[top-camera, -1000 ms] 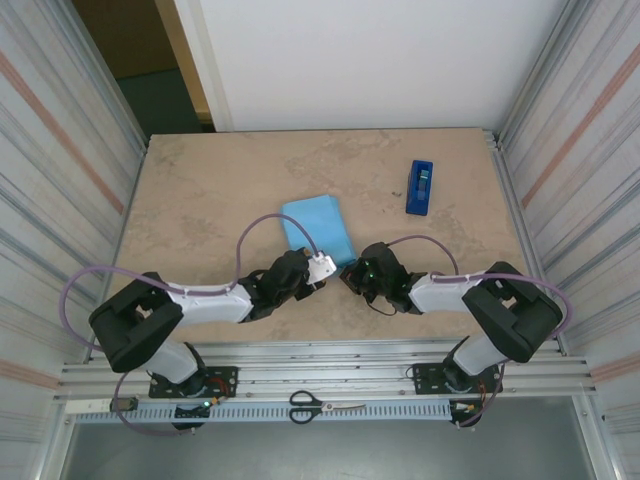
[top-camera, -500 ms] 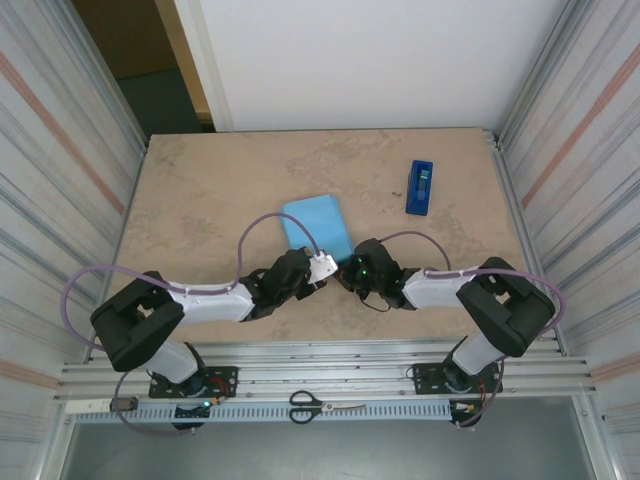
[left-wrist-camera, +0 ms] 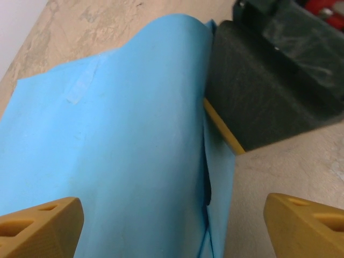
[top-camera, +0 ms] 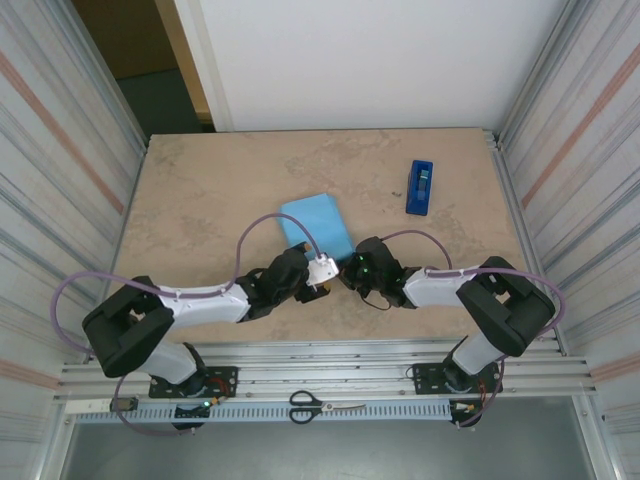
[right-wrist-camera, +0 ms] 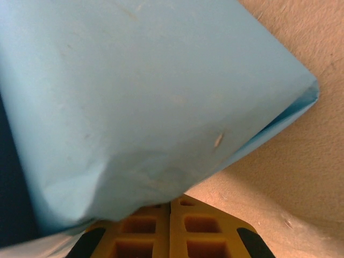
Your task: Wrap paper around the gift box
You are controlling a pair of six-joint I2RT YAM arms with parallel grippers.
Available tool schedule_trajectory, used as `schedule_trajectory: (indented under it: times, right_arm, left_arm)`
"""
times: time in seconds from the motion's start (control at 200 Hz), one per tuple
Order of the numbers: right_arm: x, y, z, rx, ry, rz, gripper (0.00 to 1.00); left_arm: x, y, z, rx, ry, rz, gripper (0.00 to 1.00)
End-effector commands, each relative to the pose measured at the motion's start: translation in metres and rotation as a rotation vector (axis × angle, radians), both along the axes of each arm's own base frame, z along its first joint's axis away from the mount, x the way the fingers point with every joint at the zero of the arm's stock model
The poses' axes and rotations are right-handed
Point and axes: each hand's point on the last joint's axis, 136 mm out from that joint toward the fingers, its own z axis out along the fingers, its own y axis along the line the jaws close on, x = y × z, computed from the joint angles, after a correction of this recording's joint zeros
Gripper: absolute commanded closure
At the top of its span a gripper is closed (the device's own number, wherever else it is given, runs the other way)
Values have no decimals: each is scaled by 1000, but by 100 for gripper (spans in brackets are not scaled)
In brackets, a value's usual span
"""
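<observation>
Your left gripper (left-wrist-camera: 172, 234) is standing wide open, one yellow fingertip (left-wrist-camera: 40, 226) hanging over the paper (left-wrist-camera: 118, 150) and the other over bare table (left-wrist-camera: 279, 166). Your right gripper (right-wrist-camera: 171, 231) is pressing its fingers flat together. The paper's crumpled near edge is lying over their tips, so you cannot tell whether any sheet is pinched between them.

The left wrist view is showing you that right gripper as a black block, its yellow finger touching the paper's right edge. It is also showing a pale strip of tape (left-wrist-camera: 80, 88) stuck on the sky-blue face. The right wrist view is giving you the folded corner gaping open at the right.

From above, the paper is lying as a folded blue packet mid-table, just beyond both grippers. A royal-blue tape dispenser (top-camera: 420, 187) is standing well apart to the far right, and scissors (top-camera: 325, 405) are lying on the near rail (top-camera: 400, 375).
</observation>
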Motion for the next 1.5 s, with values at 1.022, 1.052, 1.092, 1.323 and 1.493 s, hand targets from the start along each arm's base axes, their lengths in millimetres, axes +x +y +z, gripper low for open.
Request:
schedule_trajectory:
  times: [1.022,1.052,1.092,1.323,1.493]
  right_arm:
    - [-1,-21,21,-50,-47,4,95]
    - [-3,-26,22,-67,-47,5,95]
    - [-3,-35,26,-91,-55,4,95]
    - [16,-107,59,-264,-137,2,92]
    - [45,-158,91,-319,-193,-29,89]
  left_arm:
    - [15,10,-33,48,51,95,48]
    - [15,10,-34,49,52,96,48]
    - [15,10,-35,50,55,98,48]
    - [11,9,-39,58,69,85,48]
    - [11,8,-40,60,74,81,48]
